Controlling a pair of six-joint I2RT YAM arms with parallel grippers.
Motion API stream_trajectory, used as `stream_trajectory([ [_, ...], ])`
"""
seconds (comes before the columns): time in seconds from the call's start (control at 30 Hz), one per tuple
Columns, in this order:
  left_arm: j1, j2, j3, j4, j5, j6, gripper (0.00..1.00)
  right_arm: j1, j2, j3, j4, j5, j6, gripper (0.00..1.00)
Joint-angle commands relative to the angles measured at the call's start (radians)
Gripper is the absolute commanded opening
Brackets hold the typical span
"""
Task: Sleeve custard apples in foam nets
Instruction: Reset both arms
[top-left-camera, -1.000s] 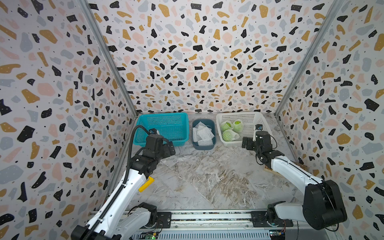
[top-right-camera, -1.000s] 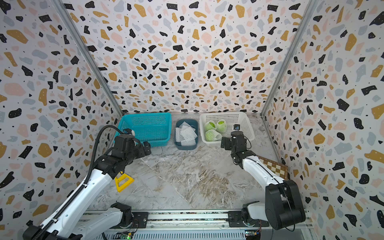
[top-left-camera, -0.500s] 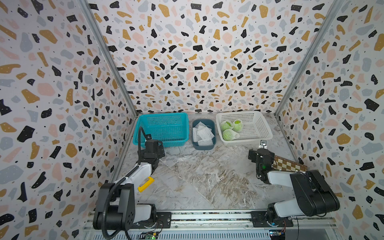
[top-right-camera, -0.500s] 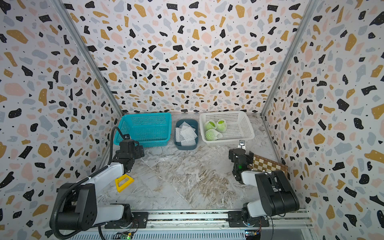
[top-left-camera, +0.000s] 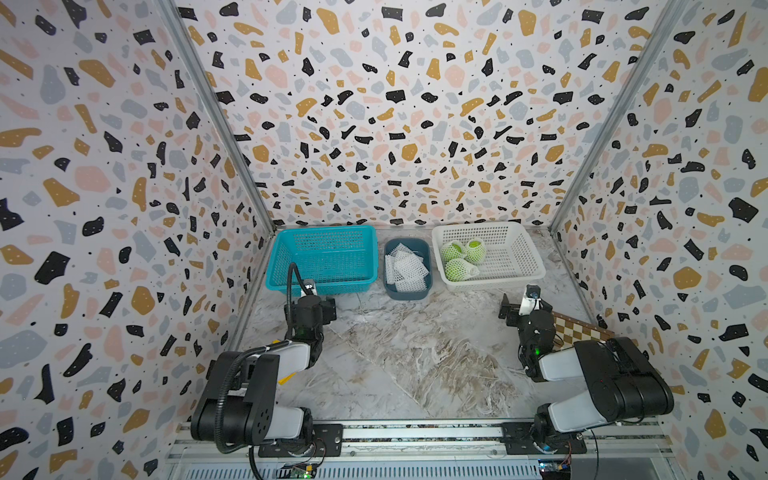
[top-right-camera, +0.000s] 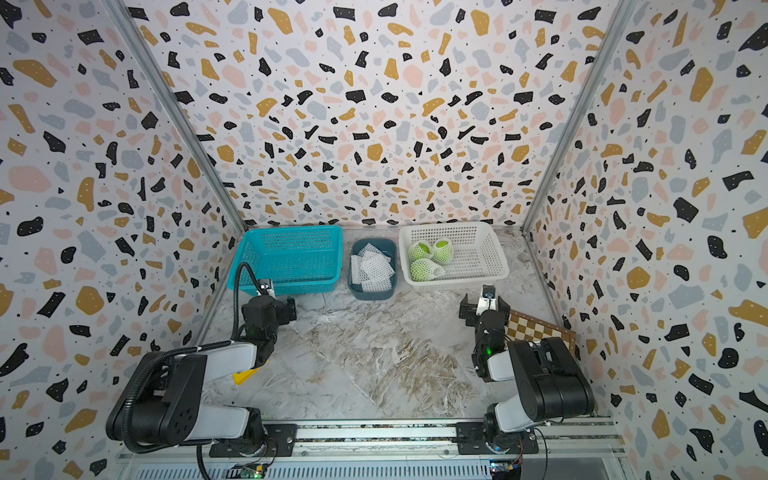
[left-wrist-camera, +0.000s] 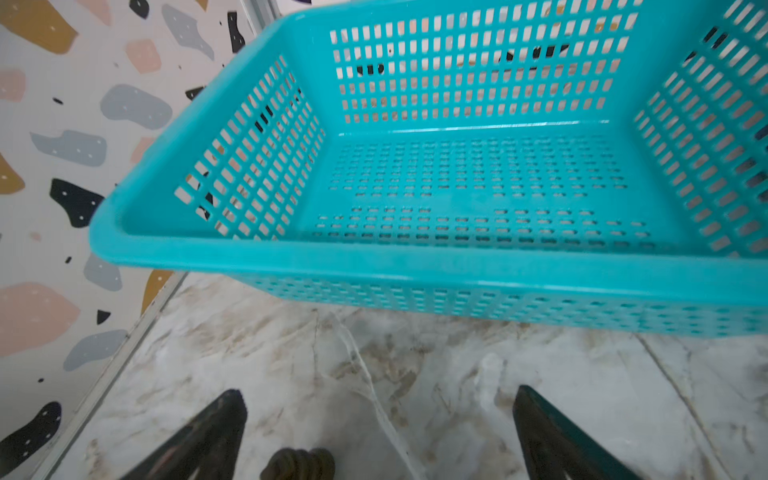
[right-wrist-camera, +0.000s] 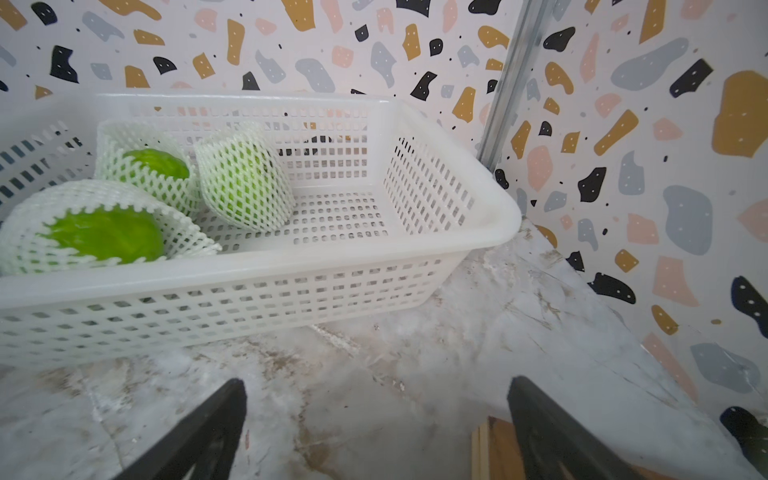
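While both arms lie folded low toward 6 o'clock, the marble-patterned surface (top-left-camera: 415, 365) fills the floor of the terrazzo-walled booth in both top views. The left arm (top-left-camera: 249, 395) sits at 8 o'clock and the right arm (top-left-camera: 602, 386) at 4 o'clock, each pointing toward 12. A teal lattice basket (top-left-camera: 328, 241) stands at 11 o'clock against the back wall, and a white lattice basket (top-left-camera: 519, 257) stands at 1 o'clock. Between them, at 12 o'clock, is a smaller dark blue tub (top-left-camera: 409, 293). A checkerboard (top-left-camera: 577, 330) lies at 3 o'clock along the side wall, its near end hidden under the right arm. The left gripper (left-wrist-camera: 376, 411) is over the marble just short of the teal basket's near rim, its jaws spread wide and gripping nothing. The right gripper (right-wrist-camera: 376, 399) faces the white basket's near wall in the same way, jaws wide over bare marble. Three custard apples (right-wrist-camera: 245, 183) are bunched close together in the 9 o'clock end of the white basket. Two are side by side toward the back and one is nearer the front rim, and green skin shows at the sleeves' open ends. Each fruit wears one of the foam nets (right-wrist-camera: 25, 241), and more loose white nets are piled in the tub. A small yellow part (top-left-camera: 286, 378), too hidden to identify, shows beneath the left arm at 8 o'clock.
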Motion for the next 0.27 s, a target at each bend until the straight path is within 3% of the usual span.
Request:
stream_trajectory([
  [0.0,0.004,-0.009,-0.011,0.088,0.016,0.018,0.99,-0.005,-0.014,0.008,0.030,-0.026,-0.004,1.00],
  [0.1,0.021,0.004,-0.010,0.095,0.057,0.013,0.99,-0.008,-0.013,0.009,0.027,-0.029,-0.004,1.00],
  [0.17,0.042,0.035,-0.012,0.134,0.165,0.037,0.99,-0.008,-0.012,0.009,0.029,-0.029,-0.004,0.99],
  [0.23,0.043,0.016,-0.013,0.111,0.171,0.036,0.99,-0.007,-0.013,0.009,0.030,-0.029,-0.004,1.00],
])
